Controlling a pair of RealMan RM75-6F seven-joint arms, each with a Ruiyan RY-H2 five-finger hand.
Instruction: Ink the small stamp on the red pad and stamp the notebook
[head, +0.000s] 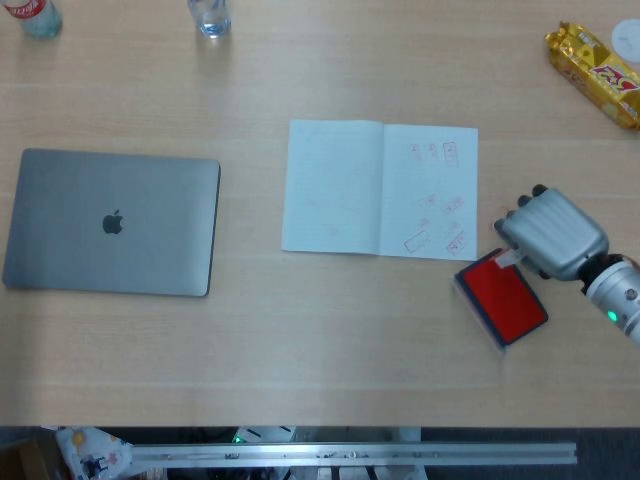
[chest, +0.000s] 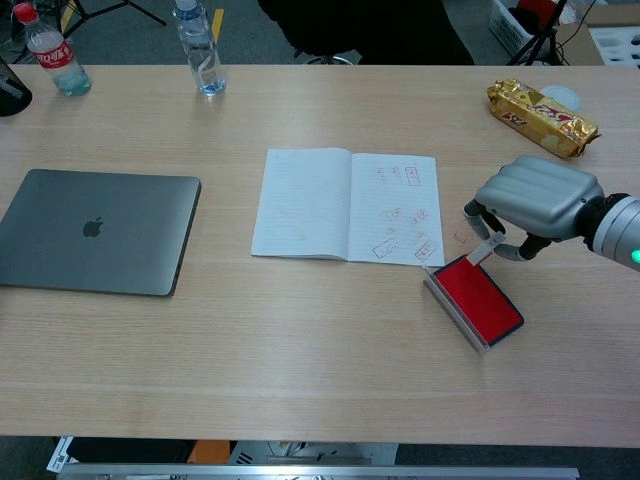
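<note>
Hovering just off the pad's (chest: 478, 297) far corner, the right hand (chest: 535, 195) pinches the small stamp (chest: 485, 250) between curled fingers, its pale body angled down from under the knuckles toward the red. From the chest view the stamp looks clear of the pad, or barely touching its edge; I can't say for sure. The left hand isn't in either view.

The notebook (head: 382, 188) lies open at about ten o'clock from the hand, its right page already carrying several red marks and its left page looking bare. My read: inking is likely done, so the job now is the carry and press. To do it well, keep the pinch firm so the stamp doesn't twist, travel toward ten o'clock with the inked face off the counter (head: 300, 330), and pick a blank patch of page between the existing marks. Level the face before contact, come straight down, press once without sliding, then lift straight up. A tilted landing would probably print only one edge.
</note>
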